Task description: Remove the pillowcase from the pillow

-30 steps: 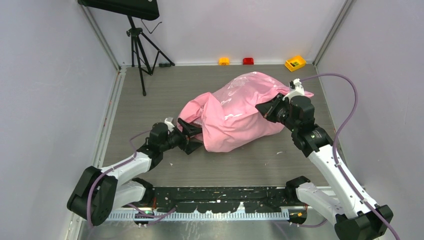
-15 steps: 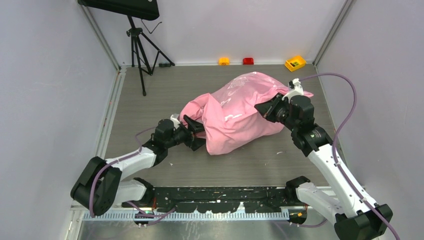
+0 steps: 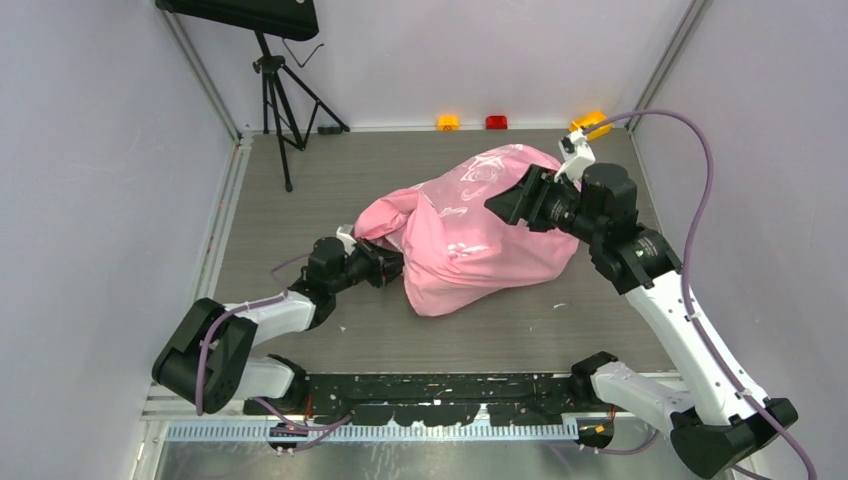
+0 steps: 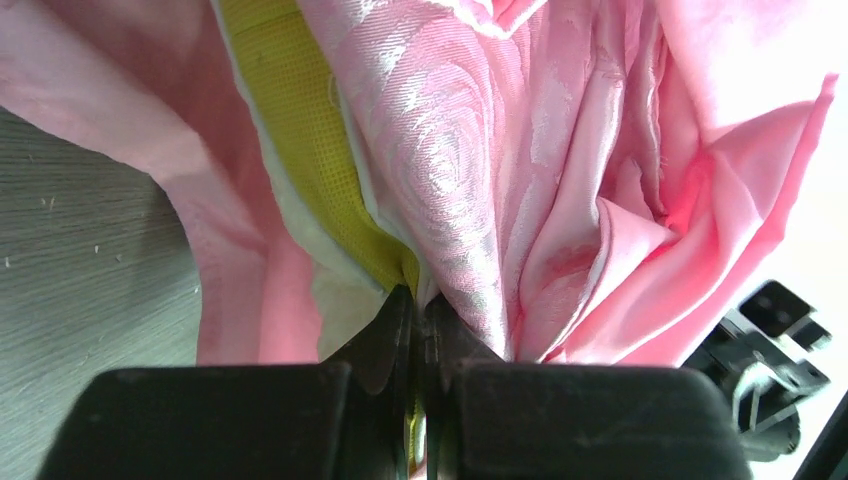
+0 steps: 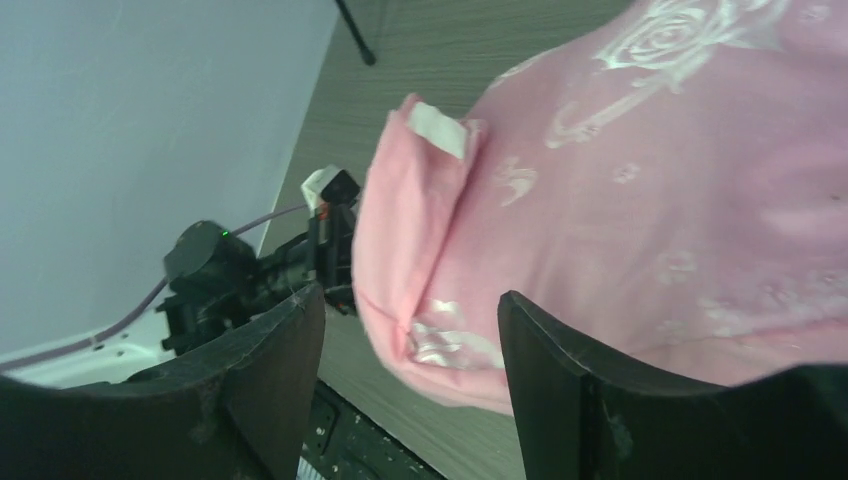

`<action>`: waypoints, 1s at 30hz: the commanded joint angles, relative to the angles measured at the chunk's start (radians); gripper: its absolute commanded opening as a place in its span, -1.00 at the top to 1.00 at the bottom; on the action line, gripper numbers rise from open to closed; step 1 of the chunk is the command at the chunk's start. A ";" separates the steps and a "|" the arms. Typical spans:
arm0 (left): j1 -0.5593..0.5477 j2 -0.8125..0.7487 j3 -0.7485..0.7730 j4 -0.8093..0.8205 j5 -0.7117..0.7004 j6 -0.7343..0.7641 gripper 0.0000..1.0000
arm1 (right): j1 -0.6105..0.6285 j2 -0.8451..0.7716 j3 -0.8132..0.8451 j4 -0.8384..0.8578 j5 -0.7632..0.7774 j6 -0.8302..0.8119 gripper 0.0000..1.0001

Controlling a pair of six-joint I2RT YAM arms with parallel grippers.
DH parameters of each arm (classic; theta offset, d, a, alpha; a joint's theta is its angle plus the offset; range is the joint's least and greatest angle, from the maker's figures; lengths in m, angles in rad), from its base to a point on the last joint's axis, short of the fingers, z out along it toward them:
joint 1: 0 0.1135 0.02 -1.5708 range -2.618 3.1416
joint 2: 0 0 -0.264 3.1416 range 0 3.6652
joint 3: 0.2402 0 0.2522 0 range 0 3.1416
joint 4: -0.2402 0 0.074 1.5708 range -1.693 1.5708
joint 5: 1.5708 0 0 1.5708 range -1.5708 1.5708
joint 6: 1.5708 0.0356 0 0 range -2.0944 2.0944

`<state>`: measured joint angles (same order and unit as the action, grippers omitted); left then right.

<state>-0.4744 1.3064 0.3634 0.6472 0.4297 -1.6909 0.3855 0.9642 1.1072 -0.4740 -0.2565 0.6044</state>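
The pink satin pillowcase (image 3: 470,235) lies bunched in the middle of the table with the pillow inside it. In the left wrist view the pillow's yellow edge (image 4: 310,160) and a bit of its white fabric (image 4: 345,300) show between pink folds (image 4: 560,180). My left gripper (image 4: 418,300) is shut at the case's left opening (image 3: 390,265), with yellow pillow edge pinched between its jaws. My right gripper (image 3: 512,200) hovers open over the case's right half. Its fingers (image 5: 270,370) are spread wide with nothing between them, and the pink fabric (image 5: 650,220) lies below them.
A black tripod (image 3: 275,95) stands at the back left. Small yellow (image 3: 448,122) and red (image 3: 496,122) objects and a yellow box (image 3: 590,120) sit along the back wall. Grey walls enclose both sides. A black rail (image 3: 440,385) runs along the near edge.
My left gripper pushed into the case's opening and shut on the yellow pillow edge. My right gripper let go of the pillowcase, opened, and rose up and to the left.
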 commanded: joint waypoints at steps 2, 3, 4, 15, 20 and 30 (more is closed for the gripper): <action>0.006 0.016 0.041 0.093 0.023 0.016 1.00 | 0.093 0.022 0.092 -0.155 -0.010 -0.045 -0.42; 0.007 0.021 0.047 0.094 0.026 0.016 1.00 | 0.113 0.025 0.084 -0.152 -0.008 -0.021 -0.49; 0.007 0.024 0.054 0.095 0.029 0.017 1.00 | 0.135 0.030 0.079 -0.152 -0.005 -0.002 -0.52; 0.007 0.033 0.096 0.080 0.057 0.048 1.00 | 0.499 0.186 0.174 -0.326 0.398 -0.197 -0.38; 0.007 0.001 0.109 0.010 0.053 0.085 1.00 | 0.623 0.285 0.254 -0.350 0.676 -0.285 -0.43; 0.008 -0.089 0.158 -0.165 0.026 0.188 1.00 | 0.641 0.426 0.336 -0.438 0.807 -0.345 -0.47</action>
<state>-0.4690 1.2816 0.4545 0.5041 0.4603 -1.5642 1.0237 1.3449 1.3743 -0.8486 0.4381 0.2893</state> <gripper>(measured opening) 0.031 0.762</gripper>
